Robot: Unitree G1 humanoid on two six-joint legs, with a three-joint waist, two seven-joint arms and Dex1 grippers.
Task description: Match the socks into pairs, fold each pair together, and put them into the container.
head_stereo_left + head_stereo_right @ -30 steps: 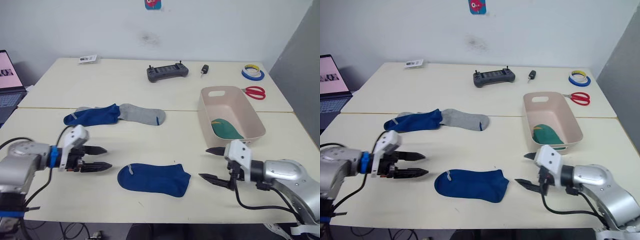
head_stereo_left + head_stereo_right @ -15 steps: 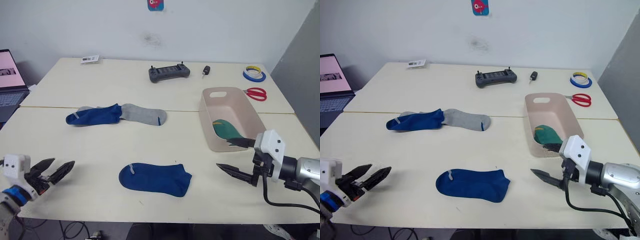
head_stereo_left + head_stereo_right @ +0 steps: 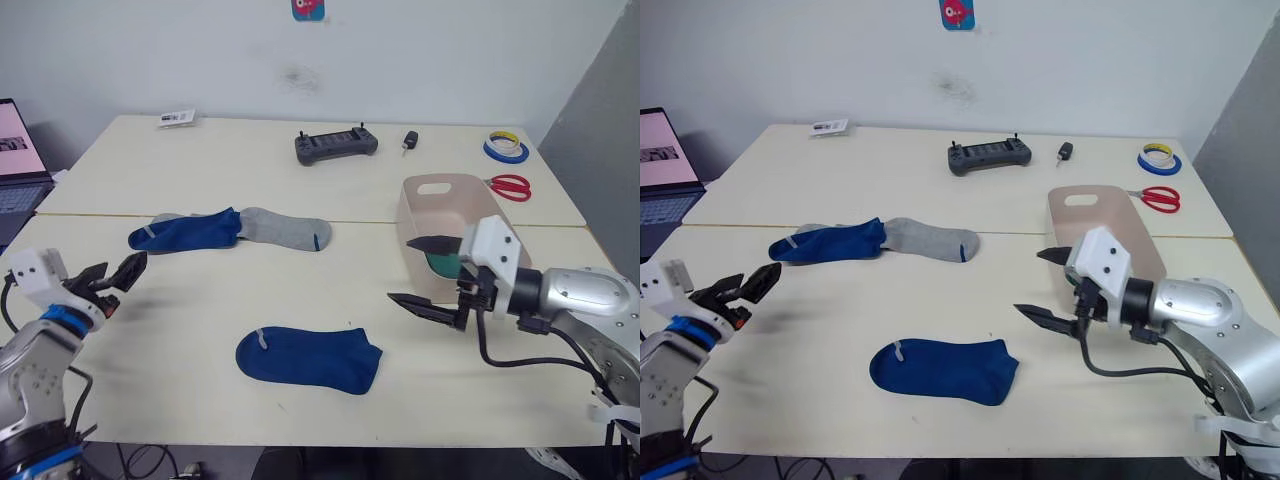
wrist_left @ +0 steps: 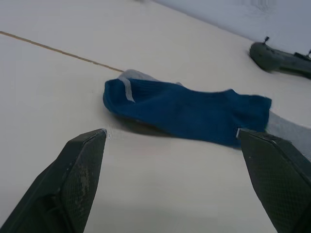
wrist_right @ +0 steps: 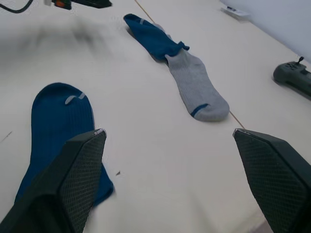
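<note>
Left wrist view: left gripper point(image 4: 175, 182) wide open, empty, facing far blue sock point(image 4: 187, 109) overlapping grey sock point(image 3: 285, 229). Risk: pinching both together. Right gripper point(image 3: 425, 272) also wide open, empty.

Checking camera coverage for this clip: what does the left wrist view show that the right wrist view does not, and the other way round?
Only the left wrist view: both fingers of the left gripper, open, aimed at the far blue sock.

Only the right wrist view: the near blue sock lying alone, the blue-marked toe end of the grey sock, and the right gripper, open.

Both: the far blue sock overlapping the grey sock, the black controller, and the table.
</note>
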